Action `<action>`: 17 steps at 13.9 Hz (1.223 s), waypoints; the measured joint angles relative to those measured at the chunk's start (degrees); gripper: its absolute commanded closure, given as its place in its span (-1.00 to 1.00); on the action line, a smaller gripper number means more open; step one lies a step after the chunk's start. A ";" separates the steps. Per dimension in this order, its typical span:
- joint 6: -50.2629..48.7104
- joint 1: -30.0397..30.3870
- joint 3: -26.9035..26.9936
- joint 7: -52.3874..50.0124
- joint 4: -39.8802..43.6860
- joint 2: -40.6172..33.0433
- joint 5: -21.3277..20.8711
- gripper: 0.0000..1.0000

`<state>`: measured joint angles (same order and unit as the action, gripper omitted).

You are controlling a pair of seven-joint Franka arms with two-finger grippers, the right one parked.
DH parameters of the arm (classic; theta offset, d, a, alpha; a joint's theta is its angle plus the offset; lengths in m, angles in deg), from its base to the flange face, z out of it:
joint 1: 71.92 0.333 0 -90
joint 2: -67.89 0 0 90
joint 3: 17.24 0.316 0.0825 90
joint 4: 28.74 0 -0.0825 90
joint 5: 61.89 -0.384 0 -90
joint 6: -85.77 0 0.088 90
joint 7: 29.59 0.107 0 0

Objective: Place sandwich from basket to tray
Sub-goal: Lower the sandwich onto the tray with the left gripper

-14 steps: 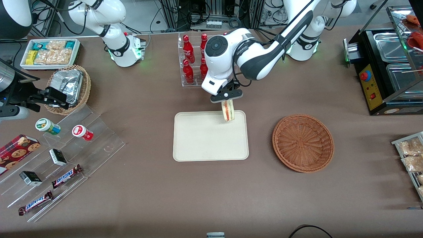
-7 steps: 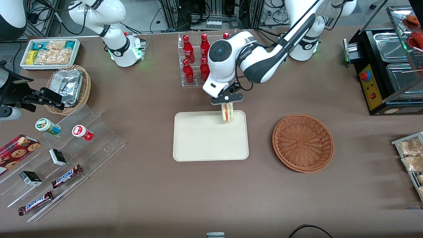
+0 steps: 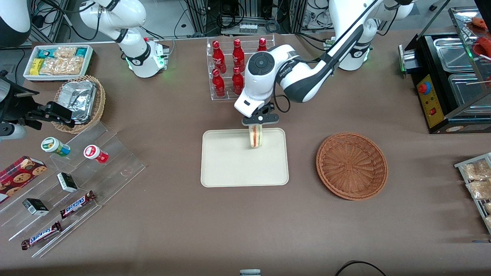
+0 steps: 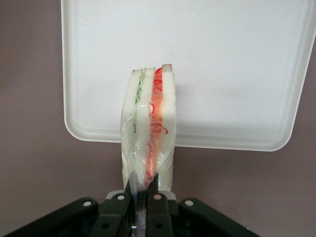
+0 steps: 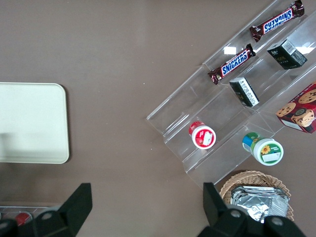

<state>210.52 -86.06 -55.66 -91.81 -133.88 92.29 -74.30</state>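
Note:
The sandwich (image 3: pixel 256 137) (image 4: pixel 148 133), white bread in clear wrap with red and green filling, hangs upright from my left gripper (image 3: pixel 258 123) (image 4: pixel 142 190), which is shut on its wrapped corner. It is held over the edge of the cream tray (image 3: pixel 230 168) (image 4: pixel 222 74) that is farthest from the front camera, with its lower tip still well above the tray surface. The reddish-brown wicker basket (image 3: pixel 351 165) lies on the table beside the tray, toward the working arm's end, with nothing in it.
A clear rack of red bottles (image 3: pixel 226 69) stands just farther from the front camera than the tray, close to my wrist. A clear stepped display (image 3: pixel 69 180) with snacks and a tan basket of foil containers (image 3: pixel 78 101) lie toward the parked arm's end.
My gripper has carried the sandwich sideways along the tray's edge toward the parked arm's end and slightly lower; the arm's elbow has shifted slightly away from the bottles.

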 measured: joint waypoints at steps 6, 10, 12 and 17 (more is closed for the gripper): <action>2.80 0.36 1.82 4.80 -1.12 0.00 -1.72 1.00; 4.10 0.30 2.77 5.00 -1.47 0.17 -3.96 1.00; 4.43 0.31 3.10 4.99 -1.63 0.68 -5.74 1.00; 5.36 0.30 3.20 1.64 -1.77 2.72 -11.42 1.00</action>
<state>215.88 -85.75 -52.46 -90.17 -135.65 95.01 -85.72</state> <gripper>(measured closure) 0.899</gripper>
